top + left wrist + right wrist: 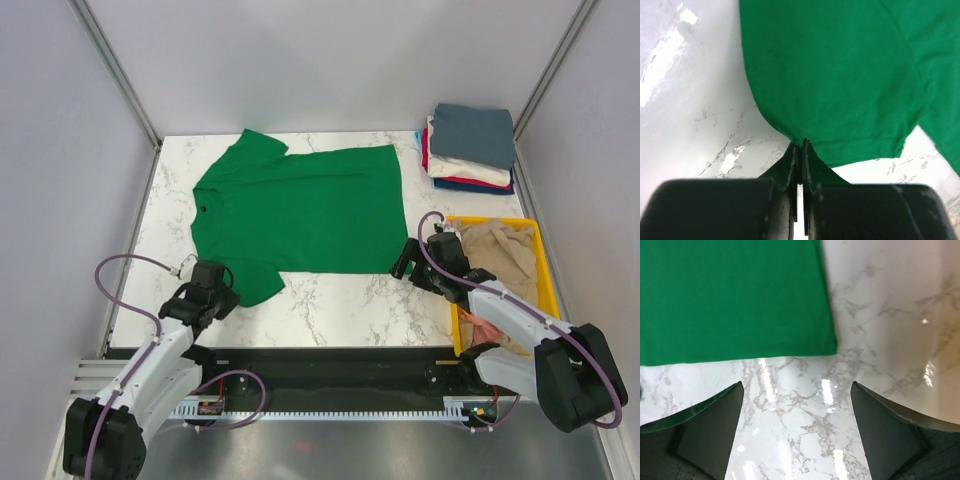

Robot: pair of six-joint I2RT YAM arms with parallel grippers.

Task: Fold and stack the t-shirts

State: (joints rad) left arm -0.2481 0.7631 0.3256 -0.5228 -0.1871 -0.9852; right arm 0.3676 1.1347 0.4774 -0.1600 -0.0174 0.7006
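Observation:
A bright green t-shirt point(300, 210) lies spread flat on the marble table, collar to the left and hem to the right. My left gripper point(218, 292) is shut on the edge of its near sleeve; in the left wrist view the shut fingertips point(802, 145) pinch the green sleeve hem point(850, 150). My right gripper point(408, 258) is open and empty just off the shirt's near hem corner point(827, 347), low over bare table, as the right wrist view point(796, 390) shows. A stack of folded t-shirts point(470, 150), slate blue on top, sits at the back right.
A yellow bin point(546, 270) at the right edge holds a crumpled beige t-shirt point(500, 255) and a bit of salmon pink cloth point(487, 328). My right arm reaches across over the bin to its left side. Grey walls enclose the table.

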